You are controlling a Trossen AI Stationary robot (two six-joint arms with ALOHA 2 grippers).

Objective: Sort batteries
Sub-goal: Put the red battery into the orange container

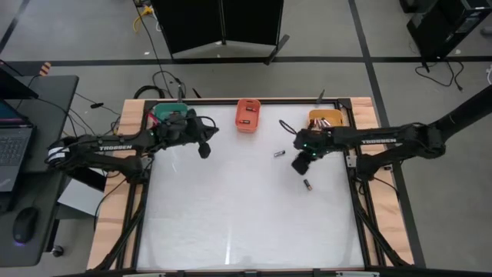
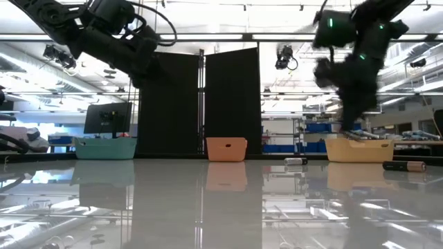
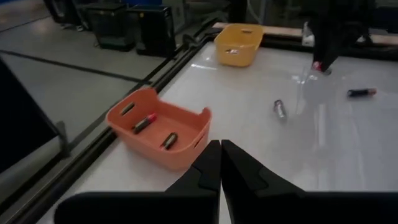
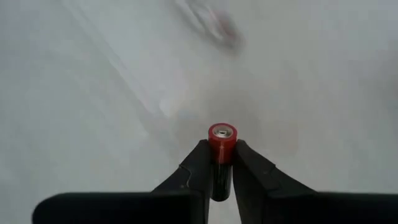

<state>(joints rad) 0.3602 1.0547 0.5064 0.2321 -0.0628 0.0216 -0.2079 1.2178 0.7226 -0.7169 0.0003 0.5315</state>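
Note:
My right gripper (image 1: 300, 164) hangs above the table's right half, shut on a dark battery with a red end (image 4: 222, 138). Two other batteries lie flat on the white table, one (image 1: 280, 154) left of that gripper and one (image 1: 307, 185) nearer the front edge. My left gripper (image 1: 204, 148) stands shut and bare near the far left, between the teal bin (image 1: 171, 112) and the orange bin (image 1: 247, 114). The orange bin (image 3: 158, 127) holds batteries on its floor. A yellow bin (image 1: 327, 119) stands at the far right. My right gripper pinches the battery's dark body (image 4: 221, 174) between its two fingers. The battery stands across the fingers, and its red end (image 4: 222, 135) faces up toward the wrist camera. The fingers point steeply down from above. The battery hangs clear of the table, red end uppermost.
The three bins line the table's far edge. A black frame and wooden rails border the table. The near half of the white surface (image 1: 246, 223) is bare. A dark panel (image 2: 201, 104) stands behind the far edge.

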